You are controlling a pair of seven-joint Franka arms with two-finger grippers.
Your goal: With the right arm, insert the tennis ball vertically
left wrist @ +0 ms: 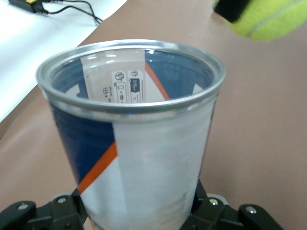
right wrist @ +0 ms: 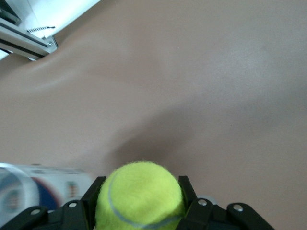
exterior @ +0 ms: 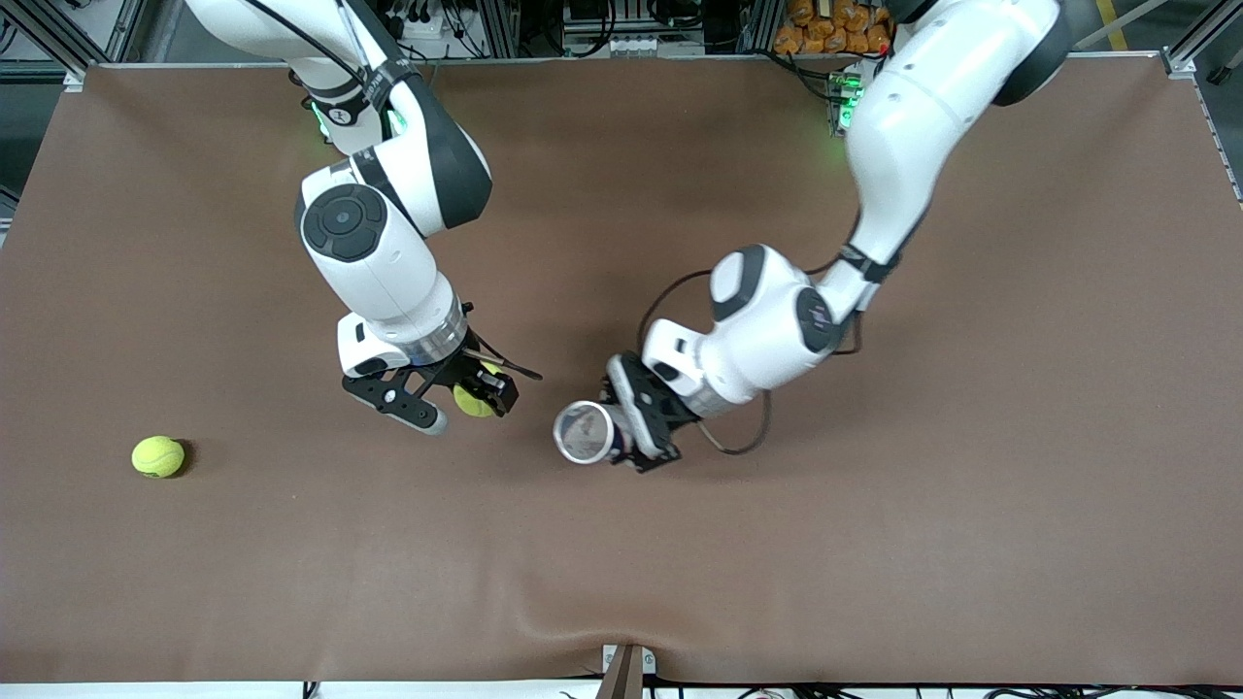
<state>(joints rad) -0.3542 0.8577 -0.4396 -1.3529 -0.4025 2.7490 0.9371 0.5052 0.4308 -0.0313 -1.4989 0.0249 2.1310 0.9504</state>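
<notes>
- Front view: the right arm (exterior: 388,233) comes from its base at the top of the view and hangs over the middle of the brown surface (exterior: 874,544).
- Front view: the right claw (exterior: 454,403) is clenched on a yellow-green tennis ball (exterior: 473,400), held in the air above the surface, with the fingers on either side of the ball.
- Front view: the left arm (exterior: 903,126) reaches in from its own end, and the left claw (exterior: 631,432) grasps a clear can (exterior: 586,432) by its body. The can's open, metal-rimmed mouth is turned up toward the camera.
- Front view: the held ball is near the can's mouth, on the side toward the right arm's end, apart from it and not over it.
- Front view: a second tennis ball (exterior: 157,456) lies on the surface, well apart, toward the right arm's end.
- Left wrist view: the can (left wrist: 139,143) fills the frame, clamped low on its body between the left claw's fingers (left wrist: 64,213). Its label is white and blue with an orange stripe, and the inside appears empty.
- Left wrist view: the held ball (left wrist: 268,19) shows at the frame's edge, clear of the rim, with a dark finger of the right claw against it.
- Right wrist view: the ball (right wrist: 140,196) sits gripped between the right claw's fingers (right wrist: 189,196), bare surface (right wrist: 192,86) below it.
- Right wrist view: part of the can (right wrist: 38,191) shows beside the claw, not touching the ball.
</notes>
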